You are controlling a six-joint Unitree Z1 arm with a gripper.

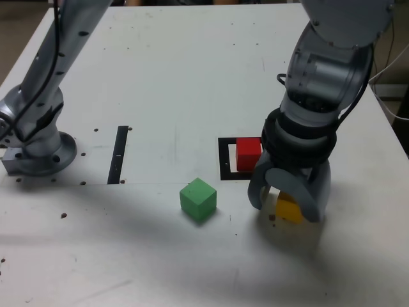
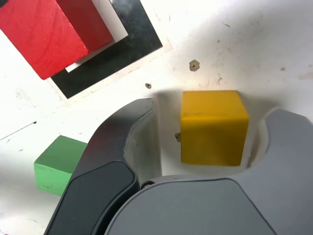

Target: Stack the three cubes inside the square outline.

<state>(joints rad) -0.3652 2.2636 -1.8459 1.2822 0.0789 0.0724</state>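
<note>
My gripper [image 1: 285, 208] [image 2: 212, 110] is down at the table with its jaws on either side of the yellow cube [image 1: 289, 208] [image 2: 212, 127]. In the wrist view a narrow gap still shows between one finger [image 2: 139, 127] and the cube, so the jaws are open. The red cube [image 1: 248, 153] [image 2: 41, 36] sits in the square outline [image 1: 226, 160] [image 2: 122, 49], just behind the gripper. The green cube [image 1: 198, 199] [image 2: 56, 164] lies alone on the table to the exterior view's left of the gripper.
A narrow black strip [image 1: 119, 154] lies on the white table [image 1: 192, 77] further to the exterior view's left. The arm's base [image 1: 38, 150] stands at the left edge. Cables [image 1: 390, 70] hang off the table's right side.
</note>
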